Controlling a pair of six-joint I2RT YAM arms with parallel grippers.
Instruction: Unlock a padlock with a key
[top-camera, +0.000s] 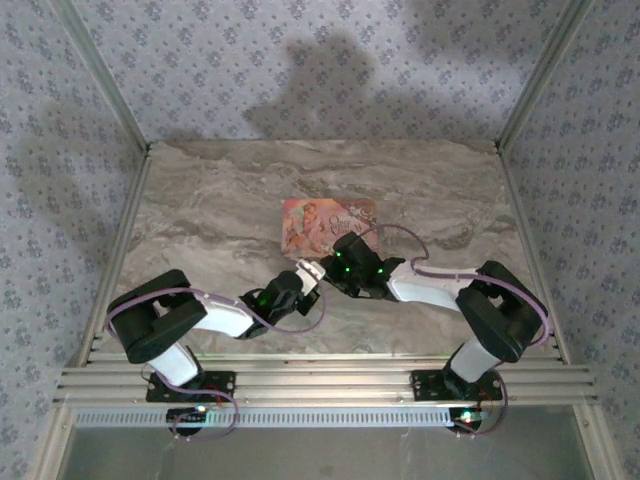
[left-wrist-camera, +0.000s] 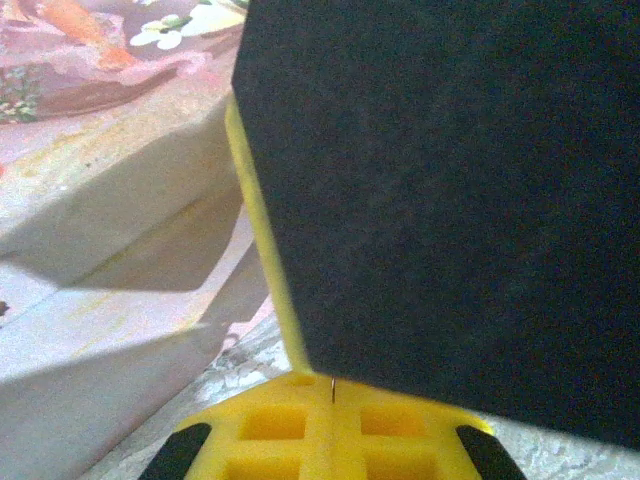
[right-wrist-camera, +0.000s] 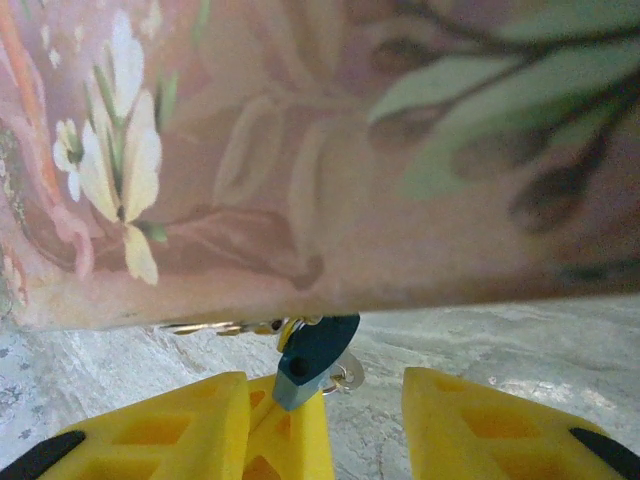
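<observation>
Where pink box (right-wrist-camera: 300, 150) meets tbl (right-wrist-camera: 500, 340), teal padlock (right-wrist-camera: 312, 355), contents hidden

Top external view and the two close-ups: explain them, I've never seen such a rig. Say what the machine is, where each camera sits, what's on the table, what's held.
Two robot arms are bolted at the near edge of a marbled table. The top view looks down from above; the other two come from wrist cameras, so the yellow shapes are each gripper's own fingers. A pink printed box lies on the table. At its edge, the small teal-blue padlock sits between the fingers of the open right gripper, not clamped. The left gripper is shut; whether it holds anything, I cannot tell.
</observation>
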